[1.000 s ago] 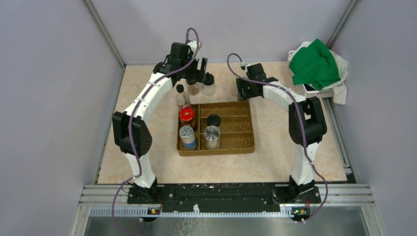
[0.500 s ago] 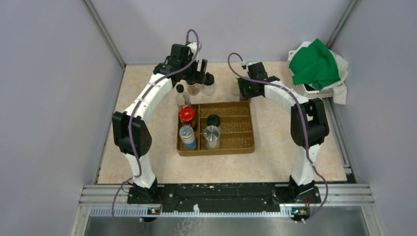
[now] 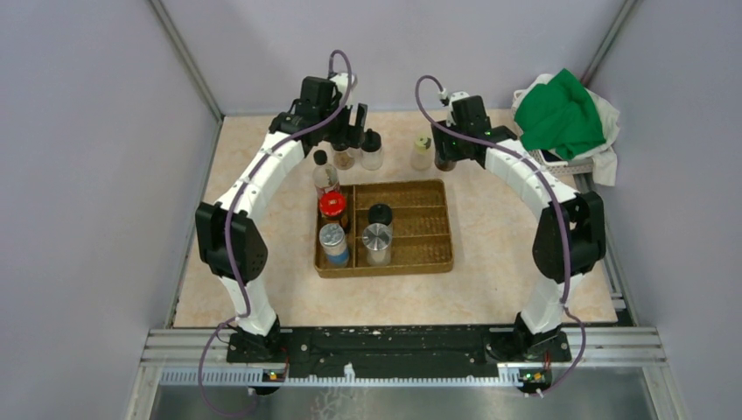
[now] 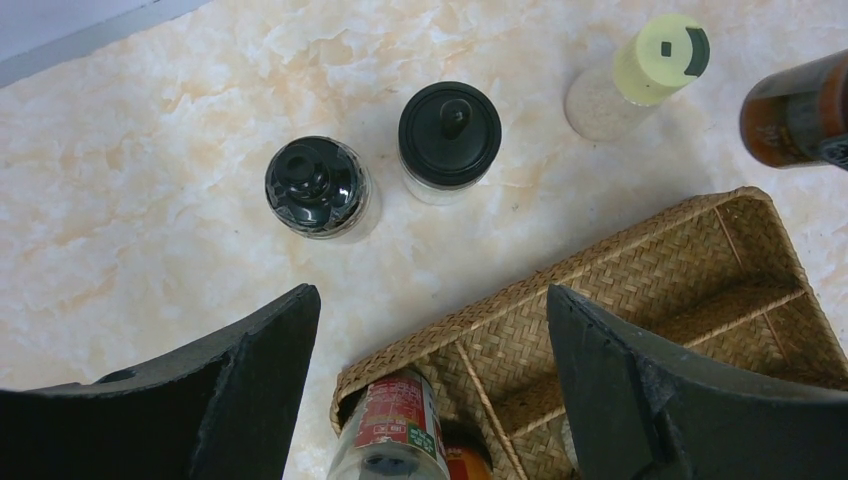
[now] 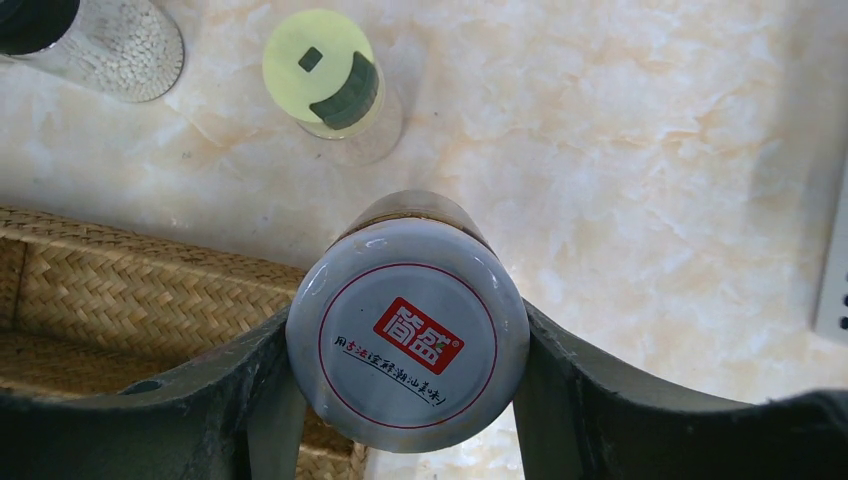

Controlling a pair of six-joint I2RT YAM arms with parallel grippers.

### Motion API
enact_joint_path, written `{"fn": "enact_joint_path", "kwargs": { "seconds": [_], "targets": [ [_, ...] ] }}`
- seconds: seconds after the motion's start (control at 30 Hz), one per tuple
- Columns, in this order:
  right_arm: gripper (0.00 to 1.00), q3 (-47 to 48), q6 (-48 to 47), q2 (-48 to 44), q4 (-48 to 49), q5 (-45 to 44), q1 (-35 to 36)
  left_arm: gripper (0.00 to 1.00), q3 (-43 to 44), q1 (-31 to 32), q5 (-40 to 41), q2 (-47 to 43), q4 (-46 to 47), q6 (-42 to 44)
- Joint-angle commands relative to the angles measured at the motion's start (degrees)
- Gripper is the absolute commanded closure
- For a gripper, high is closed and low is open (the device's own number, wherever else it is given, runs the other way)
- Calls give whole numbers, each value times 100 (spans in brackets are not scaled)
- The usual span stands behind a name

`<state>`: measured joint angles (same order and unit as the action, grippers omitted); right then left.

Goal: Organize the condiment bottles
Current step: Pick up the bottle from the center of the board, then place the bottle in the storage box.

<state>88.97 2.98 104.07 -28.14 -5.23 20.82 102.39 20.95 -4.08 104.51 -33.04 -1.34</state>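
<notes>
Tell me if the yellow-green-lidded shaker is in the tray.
Out. The shaker stands on the tabletop, outside the wicker tray.

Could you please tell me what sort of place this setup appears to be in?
Probably a robotics lab test booth, not a kitchen: plain grey walls enclose a marble-patterned table, and two arms are mounted on a metal rail at its near edge.

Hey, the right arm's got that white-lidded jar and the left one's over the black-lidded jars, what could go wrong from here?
1. The right gripper clamps the white-lidded jar around its body, so it might slip or tilt when carried.
2. The yellow-green-lidded shaker stands close beside it and could get knocked.
3. The open left gripper hangs over two black-lidded jars standing near each other. Coming down on one, a finger may bump the other.
</notes>
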Motion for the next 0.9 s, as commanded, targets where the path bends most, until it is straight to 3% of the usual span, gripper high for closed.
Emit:
{"fn": "enact_joint_path", "kwargs": {
  "seconds": [0.0,0.47,0.87],
  "targets": [
    [68,340,-106,-805,165,-326,-34,11,-59,23,-61,-277,192,-4],
    [69,-502,-44,-1964,-280,-897,-41,11,-83,40,-66,-361,166,-15],
    [72,-1556,255,-3026,-563,-665,-34,11,-120,92,-24,-454,131,-50]
  ]
}}
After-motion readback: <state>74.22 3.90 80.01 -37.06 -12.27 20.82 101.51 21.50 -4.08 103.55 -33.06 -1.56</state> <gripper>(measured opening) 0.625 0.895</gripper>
